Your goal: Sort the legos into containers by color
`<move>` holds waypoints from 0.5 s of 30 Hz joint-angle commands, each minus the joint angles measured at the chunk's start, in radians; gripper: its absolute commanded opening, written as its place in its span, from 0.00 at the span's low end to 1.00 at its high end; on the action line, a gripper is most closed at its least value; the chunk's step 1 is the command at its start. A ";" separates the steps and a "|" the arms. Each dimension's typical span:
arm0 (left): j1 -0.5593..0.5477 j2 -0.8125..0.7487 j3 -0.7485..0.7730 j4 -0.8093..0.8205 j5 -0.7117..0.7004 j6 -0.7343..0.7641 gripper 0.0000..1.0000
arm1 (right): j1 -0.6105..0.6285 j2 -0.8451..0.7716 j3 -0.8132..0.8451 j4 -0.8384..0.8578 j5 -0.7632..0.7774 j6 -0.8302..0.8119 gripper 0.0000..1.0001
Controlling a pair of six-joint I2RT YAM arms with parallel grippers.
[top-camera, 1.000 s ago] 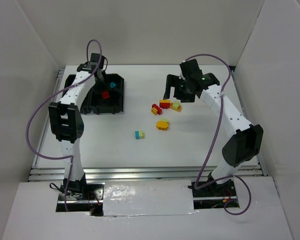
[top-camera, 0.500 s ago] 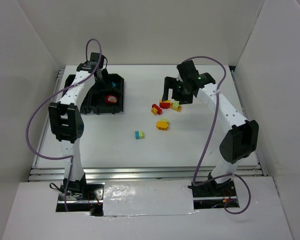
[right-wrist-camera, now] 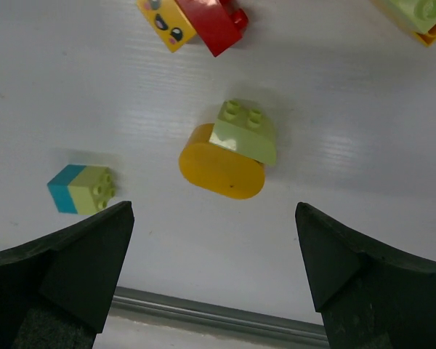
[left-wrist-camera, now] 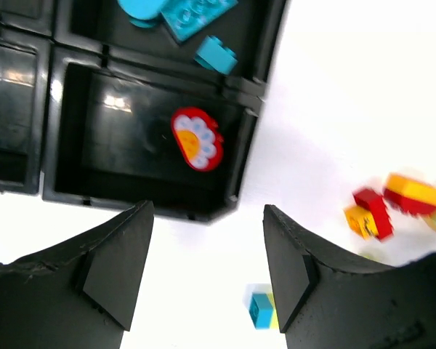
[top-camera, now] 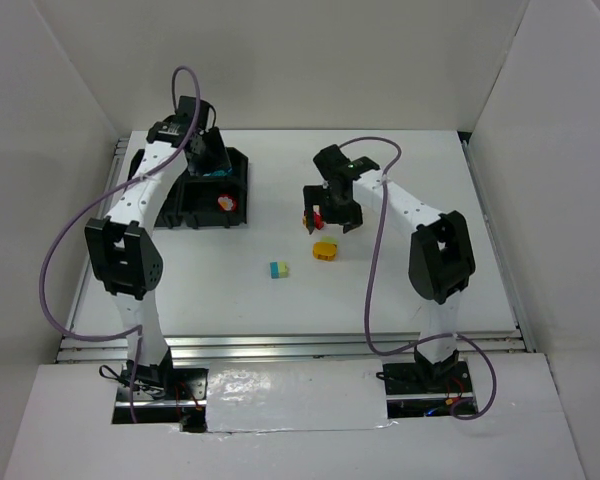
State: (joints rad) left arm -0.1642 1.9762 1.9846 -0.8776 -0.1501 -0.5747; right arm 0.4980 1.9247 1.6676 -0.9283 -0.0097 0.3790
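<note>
Lying nearest you: small teal-and-lime plastic brick (top-camera: 279, 269), alone on the white table (top-camera: 380, 290). Next, rounded yellow brick with lime cap (right-wrist-camera: 225, 163), close by your right gripper (right-wrist-camera: 212, 218), jaws spread wide, empty. Farther left, your left gripper (left-wrist-camera: 205, 225), jaws parted, empty, over the black four-compartment plastic tray (left-wrist-camera: 58, 196): red rounded brick (left-wrist-camera: 196, 139) in one compartment, teal bricks (left-wrist-camera: 196, 11) in the one behind.

Black tray (left-wrist-camera: 49, 123); red brick (left-wrist-camera: 197, 139), yellow centre, white dots; teal bricks (left-wrist-camera: 196, 11); yellow-and-lime brick (right-wrist-camera: 229, 163); teal-and-lime brick (right-wrist-camera: 81, 188); white table (right-wrist-camera: 349, 109).

A red brick (top-camera: 223, 202) lies in the black tray (top-camera: 246, 188).
</note>
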 commanded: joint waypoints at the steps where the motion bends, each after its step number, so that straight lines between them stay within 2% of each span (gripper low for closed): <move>1: -0.037 -0.073 -0.036 -0.018 0.012 0.026 0.74 | 0.025 0.040 0.017 -0.050 0.125 0.104 1.00; 6: -0.054 -0.108 -0.105 -0.011 0.026 0.027 0.74 | 0.054 0.057 -0.035 -0.040 0.194 0.227 1.00; 10: -0.061 -0.138 -0.154 0.009 0.035 0.033 0.74 | 0.057 0.057 -0.121 0.052 0.203 0.236 0.97; 15: -0.067 -0.171 -0.207 0.009 0.034 0.049 0.74 | 0.071 0.089 -0.135 0.078 0.215 0.267 0.95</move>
State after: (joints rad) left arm -0.2253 1.8824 1.7935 -0.8772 -0.1249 -0.5507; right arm 0.5556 2.0006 1.5421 -0.9016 0.1555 0.6071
